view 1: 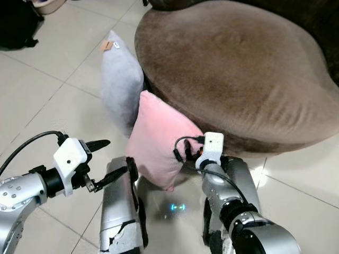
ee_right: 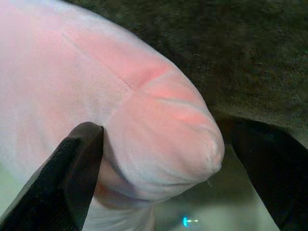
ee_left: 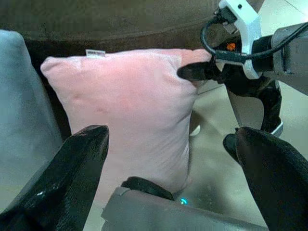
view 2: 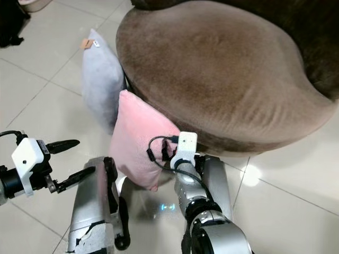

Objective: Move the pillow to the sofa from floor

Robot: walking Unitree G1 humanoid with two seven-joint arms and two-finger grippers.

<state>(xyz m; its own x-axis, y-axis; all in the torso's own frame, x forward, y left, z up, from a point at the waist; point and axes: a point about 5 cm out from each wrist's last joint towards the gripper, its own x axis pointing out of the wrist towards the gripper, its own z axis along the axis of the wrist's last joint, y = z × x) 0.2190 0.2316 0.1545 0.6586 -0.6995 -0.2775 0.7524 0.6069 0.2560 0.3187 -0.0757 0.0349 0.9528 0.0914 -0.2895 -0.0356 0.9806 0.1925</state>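
Reaching step: right tool (ee_right: 163, 159) open around pink pillow (view 1: 159, 143) corner against sofa (view 1: 238, 69); left tool (view 1: 103, 161) open, near left. Next: close, lift onto sofa.

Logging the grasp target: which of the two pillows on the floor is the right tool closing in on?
The pink pillow, its corner between the open right tool fingers; the grey pillow stands farther back against the sofa.

Silver arms, white wrist housings, black cables, black-fingered left claw (view 1: 103, 161).

Two pillows (view 1: 159, 143) on floor (view 1: 47, 95), leaning against sofa (view 1: 238, 69)
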